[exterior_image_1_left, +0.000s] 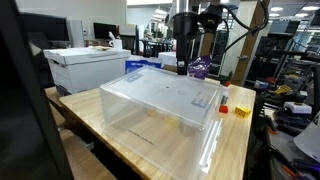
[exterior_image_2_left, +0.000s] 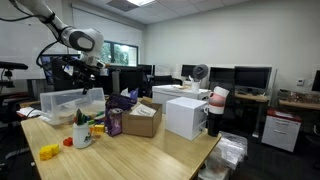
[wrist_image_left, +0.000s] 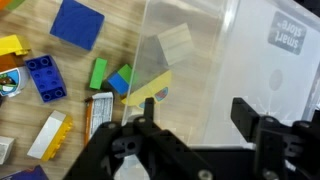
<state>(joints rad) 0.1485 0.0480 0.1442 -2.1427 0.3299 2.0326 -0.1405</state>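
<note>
My gripper (wrist_image_left: 195, 118) is open and empty. In the wrist view its two black fingers straddle the edge of a large clear plastic bin (wrist_image_left: 250, 55) that stands on a wooden table (wrist_image_left: 70, 105). Loose toy blocks lie beside and under the bin's edge: a blue flat square (wrist_image_left: 78, 22), a blue studded brick (wrist_image_left: 43, 78), a green block (wrist_image_left: 98, 73), a yellow brick (wrist_image_left: 50, 135) and a yellow flat piece (wrist_image_left: 148, 88). In both exterior views the gripper (exterior_image_1_left: 182, 62) (exterior_image_2_left: 88, 75) hangs above the far end of the bin (exterior_image_1_left: 160, 100) (exterior_image_2_left: 65, 103).
A purple bag (exterior_image_1_left: 200, 68) (exterior_image_2_left: 115, 122) stands by the bin. A red block (exterior_image_1_left: 224, 108) and a yellow block (exterior_image_1_left: 241, 111) lie near the table edge. A white box (exterior_image_1_left: 85, 65) (exterior_image_2_left: 185, 115), a cardboard box (exterior_image_2_left: 143, 118) and a cup (exterior_image_2_left: 82, 133) share the table.
</note>
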